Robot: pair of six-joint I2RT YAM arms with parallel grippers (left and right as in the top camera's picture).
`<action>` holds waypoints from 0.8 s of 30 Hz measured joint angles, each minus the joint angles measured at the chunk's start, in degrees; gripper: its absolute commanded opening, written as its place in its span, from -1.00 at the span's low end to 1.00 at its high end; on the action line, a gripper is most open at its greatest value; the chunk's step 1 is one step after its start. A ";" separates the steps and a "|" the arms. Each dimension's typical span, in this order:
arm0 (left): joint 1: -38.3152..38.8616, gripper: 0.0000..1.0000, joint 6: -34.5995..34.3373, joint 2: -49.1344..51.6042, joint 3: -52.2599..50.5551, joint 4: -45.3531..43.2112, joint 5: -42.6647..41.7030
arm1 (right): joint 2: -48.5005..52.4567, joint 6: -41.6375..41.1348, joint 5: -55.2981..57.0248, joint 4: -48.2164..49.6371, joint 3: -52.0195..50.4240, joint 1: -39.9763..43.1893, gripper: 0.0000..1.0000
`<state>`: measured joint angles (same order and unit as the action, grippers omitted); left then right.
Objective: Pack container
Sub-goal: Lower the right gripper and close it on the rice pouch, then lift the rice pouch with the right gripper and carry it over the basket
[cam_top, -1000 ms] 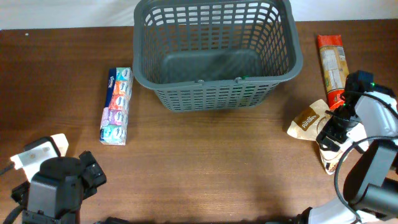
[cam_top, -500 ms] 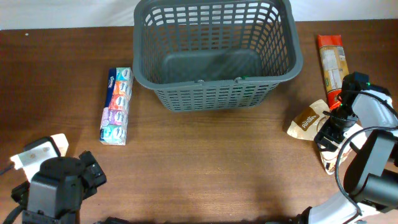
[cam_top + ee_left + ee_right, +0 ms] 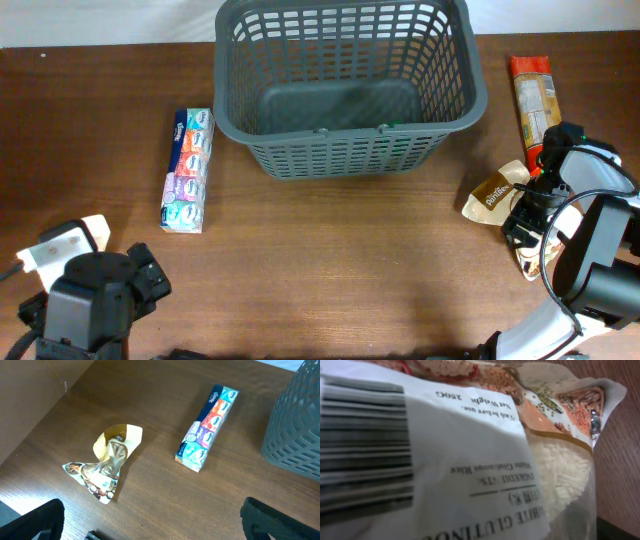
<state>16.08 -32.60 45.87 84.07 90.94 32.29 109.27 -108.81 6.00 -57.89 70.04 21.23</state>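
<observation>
container (image 3: 345,133): large dark grey slotted basket, upright at the far middle of the table (image 3: 350,270); nothing visible on its solid base.
tissue pack (image 3: 188,170): long multicolour pack lying flat just left of the container, apart from it.
pasta packet (image 3: 532,100): red and tan, lying flat to the right of the container, near the table's right edge.
rice bag (image 3: 492,196): clear pouch with a brown printed top, lying in front of the pasta packet; white grains and a barcode label fill the right wrist view.
right hand (image 3: 524,215): fingers spread wide, down close over the rice bag; contact cannot be told.
left hand (image 3: 155,530): fingers spread wide, above bare table at the near left corner, holding nothing.
crumpled pouch (image 3: 107,467): yellow and white, lying near the left hand, well apart from the tissue pack.
</observation>
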 measured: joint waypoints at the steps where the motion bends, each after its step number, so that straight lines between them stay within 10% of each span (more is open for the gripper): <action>1: 0.00 0.99 -0.02 0.00 0.00 0.00 0.00 | 0.00 0.07 0.00 -0.48 0.00 0.00 0.98; 4: 0.00 0.99 -0.02 0.00 0.00 0.00 0.00 | 0.00 0.07 -0.02 -2.05 0.00 0.00 0.99; 11: 0.00 0.99 0.00 0.00 0.00 0.00 0.00 | 0.00 0.70 0.13 -3.41 -0.04 0.00 0.01; 16: 0.00 0.99 -0.02 0.00 0.00 0.00 0.00 | 0.00 0.79 0.15 -4.92 -0.04 0.00 -0.14; 19: 0.00 0.99 -0.02 0.00 0.00 0.00 0.00 | 0.00 0.83 0.02 -5.31 -0.04 0.00 -0.90; 24: 0.00 0.99 -0.02 0.00 -0.02 0.00 0.00 | -0.04 3.30 -0.46 -5.77 0.20 0.00 -0.93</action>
<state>16.08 -32.62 45.87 84.05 90.94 32.29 109.23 -105.51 5.54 -63.66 70.24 21.23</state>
